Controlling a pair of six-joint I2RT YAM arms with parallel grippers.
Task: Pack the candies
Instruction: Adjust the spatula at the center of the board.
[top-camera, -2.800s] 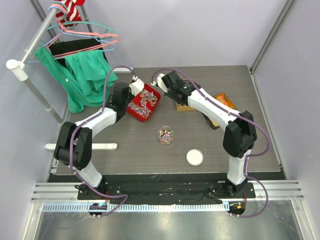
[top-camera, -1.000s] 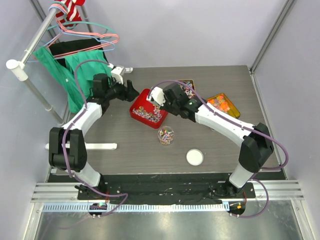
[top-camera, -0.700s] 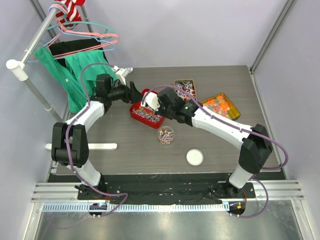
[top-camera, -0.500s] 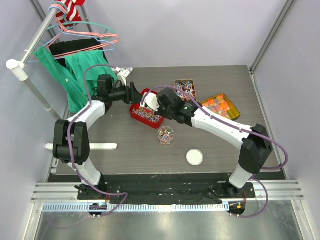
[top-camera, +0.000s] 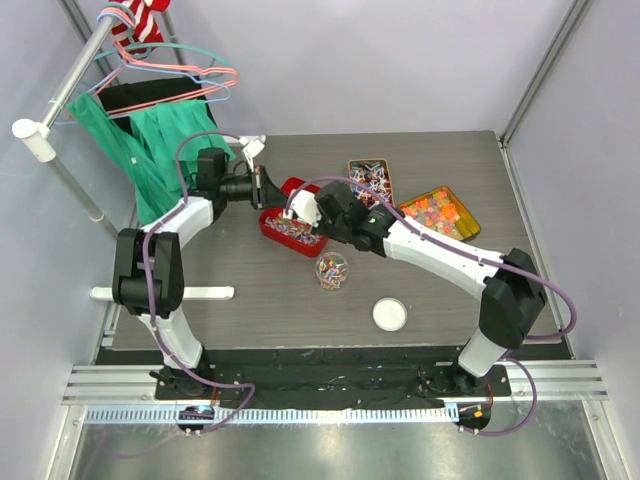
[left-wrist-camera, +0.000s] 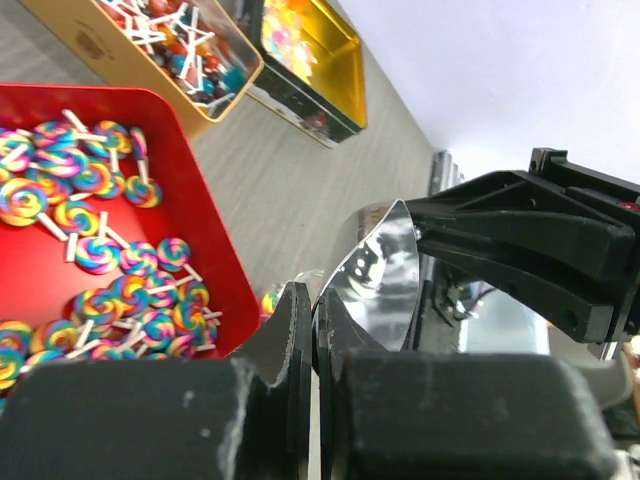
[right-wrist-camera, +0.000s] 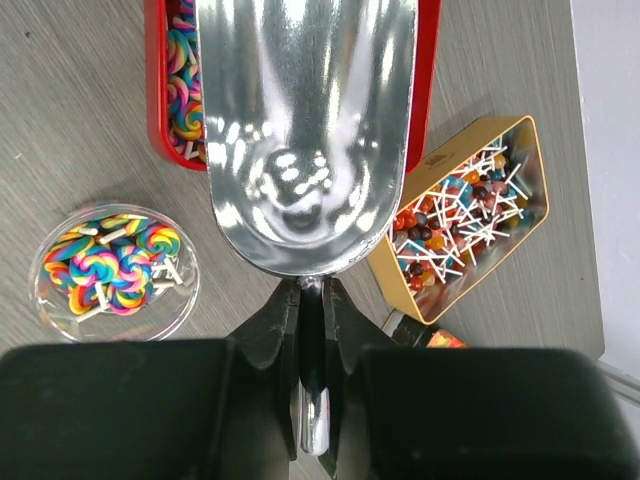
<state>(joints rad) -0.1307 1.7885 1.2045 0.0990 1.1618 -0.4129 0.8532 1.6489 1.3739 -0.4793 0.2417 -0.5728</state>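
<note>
1. The step in hand looks like passing the scoop from the right end effector to the left. The right end effector (right-wrist-camera: 310, 300) holds a metal scoop (right-wrist-camera: 305, 130) over the red tray (right-wrist-camera: 155, 90), and the scoop's bowl is empty.
2. The rainbow swirl lollipops (left-wrist-camera: 97, 254) lie heaped in that tray, which sits toward the far edge of the table (top-camera: 250, 290), left of centre. A smaller share is already in the clear round container (right-wrist-camera: 165, 305), just beside the tray's near side, around the middle of the table.
3. The next move probably calls for the right end effector to let go of the scoop while the left holds it. The scoop would later tip over the container, whose small mouth leaves little room for spills.
4. The right end effector's jaws are slightly open around the scoop's thin handle.
5. The left end effector (left-wrist-camera: 310, 320) is above the tray, at the scoop's lip, with its jaws pressed almost together, only a slit between them.
6. A gold tin (right-wrist-camera: 470, 143) of stick sweets stands just beside the tray, untouched.
</note>
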